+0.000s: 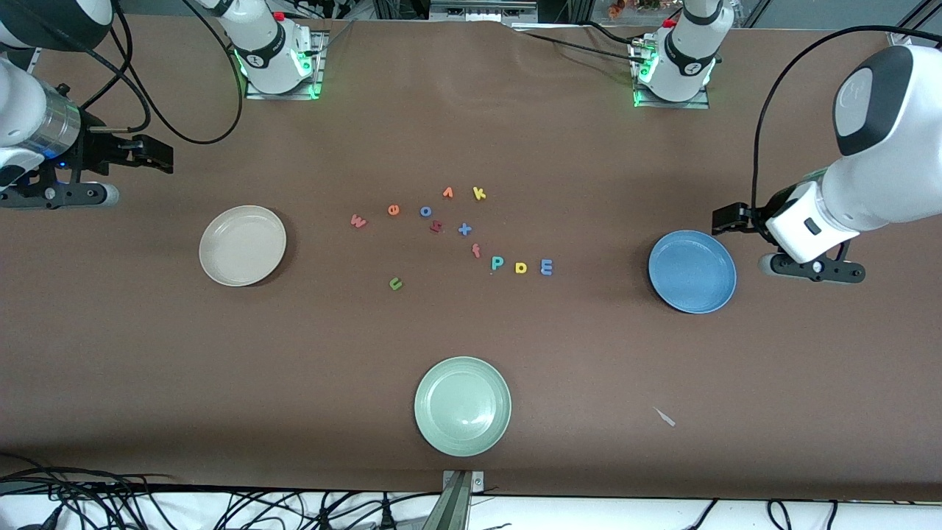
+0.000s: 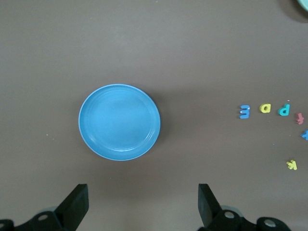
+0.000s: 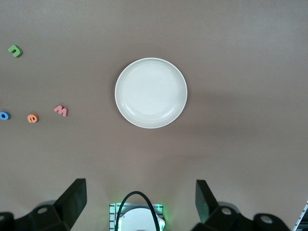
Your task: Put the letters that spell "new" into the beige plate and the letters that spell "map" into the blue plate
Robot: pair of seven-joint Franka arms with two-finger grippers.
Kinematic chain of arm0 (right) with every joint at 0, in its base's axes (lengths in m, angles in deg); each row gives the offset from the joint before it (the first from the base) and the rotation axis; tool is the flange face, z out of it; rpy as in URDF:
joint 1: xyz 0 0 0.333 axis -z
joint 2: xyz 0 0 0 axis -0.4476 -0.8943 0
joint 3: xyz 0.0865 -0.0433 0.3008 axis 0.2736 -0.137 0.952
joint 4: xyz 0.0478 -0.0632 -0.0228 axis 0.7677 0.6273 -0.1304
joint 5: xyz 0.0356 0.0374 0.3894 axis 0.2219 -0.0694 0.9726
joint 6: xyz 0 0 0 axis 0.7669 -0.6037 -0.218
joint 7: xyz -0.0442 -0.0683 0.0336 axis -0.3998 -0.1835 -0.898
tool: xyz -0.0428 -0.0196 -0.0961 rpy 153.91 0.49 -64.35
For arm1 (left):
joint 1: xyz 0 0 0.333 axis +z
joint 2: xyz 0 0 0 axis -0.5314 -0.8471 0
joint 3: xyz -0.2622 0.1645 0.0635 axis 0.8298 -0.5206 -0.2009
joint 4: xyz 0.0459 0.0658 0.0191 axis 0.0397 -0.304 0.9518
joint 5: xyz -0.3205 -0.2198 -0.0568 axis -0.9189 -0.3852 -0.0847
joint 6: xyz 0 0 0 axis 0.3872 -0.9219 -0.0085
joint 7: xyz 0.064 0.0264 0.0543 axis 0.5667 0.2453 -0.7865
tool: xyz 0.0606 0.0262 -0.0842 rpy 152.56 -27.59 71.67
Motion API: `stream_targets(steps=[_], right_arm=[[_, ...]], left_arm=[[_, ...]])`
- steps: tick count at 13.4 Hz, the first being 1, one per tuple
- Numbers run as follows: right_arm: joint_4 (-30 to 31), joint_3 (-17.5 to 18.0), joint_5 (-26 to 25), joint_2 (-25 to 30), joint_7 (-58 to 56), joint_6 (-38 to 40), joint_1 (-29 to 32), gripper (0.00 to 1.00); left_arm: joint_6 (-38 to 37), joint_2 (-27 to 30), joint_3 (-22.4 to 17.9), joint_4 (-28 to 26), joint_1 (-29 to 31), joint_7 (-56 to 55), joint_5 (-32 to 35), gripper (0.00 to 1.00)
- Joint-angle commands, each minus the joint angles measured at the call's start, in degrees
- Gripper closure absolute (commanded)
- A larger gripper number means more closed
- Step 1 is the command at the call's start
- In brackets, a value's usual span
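- The left gripper hangs in the air at the left arm's end of the table, just beside the blue plate; its jaws are wide open and hold nothing.
- The right gripper hangs over the right arm's end of the table, near the beige plate; its jaws are also wide open and empty.
- Both plates are empty and lie flat on the brown table.
- The blue m, the yellow a and the teal p lie in one row near the middle of the table, the m closest to the blue plate.
- The pinkish-red w and the orange e lie farther from the front camera than this row, toward the beige plate.
- The green n lies alone, nearer to the front camera than the w and the e.
- The pale green plate sits near the table edge closest to the front camera.
- Other letters lie among them: orange v, yellow k, blue o, dark red letter, blue x, pinkish-red f.
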State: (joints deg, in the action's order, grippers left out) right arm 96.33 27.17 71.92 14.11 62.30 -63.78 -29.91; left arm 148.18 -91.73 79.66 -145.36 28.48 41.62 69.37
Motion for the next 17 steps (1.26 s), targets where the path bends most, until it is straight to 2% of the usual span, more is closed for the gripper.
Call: stream_targets(steps=[1, 3, 7, 11, 17], right_arm=[[0.0, -0.3, 0.9, 0.3, -0.7, 0.2, -0.1, 0.00], [0.0, -0.2, 0.9, 0.3, -0.7, 0.2, -0.1, 0.00], [0.1, -0.3, 1.5, -0.1, -0.7, 0.0, -0.1, 0.00], [0.0, -0.2, 1.4, 0.0, -0.7, 0.1, -0.1, 0.00], [0.0, -0.2, 1.6, -0.2, -0.7, -0.1, -0.2, 0.00]], left_arm=[[-5.1, 3.0, 1.8, 1.9, 0.0, 3.0, 0.4, 0.00], [-5.7, 5.8, 1.5, 2.0, 0.9, 3.9, -0.4, 0.00], [-4.0, 3.9, 1.3, 2.2, 6.3, 7.5, -6.4, 0.00], [0.8, 3.6, 1.1, 2.3, 9.6, 8.1, -2.8, 0.00], [0.6, 2.0, 1.2, 1.9, 8.8, 7.6, 0.0, 0.00]])
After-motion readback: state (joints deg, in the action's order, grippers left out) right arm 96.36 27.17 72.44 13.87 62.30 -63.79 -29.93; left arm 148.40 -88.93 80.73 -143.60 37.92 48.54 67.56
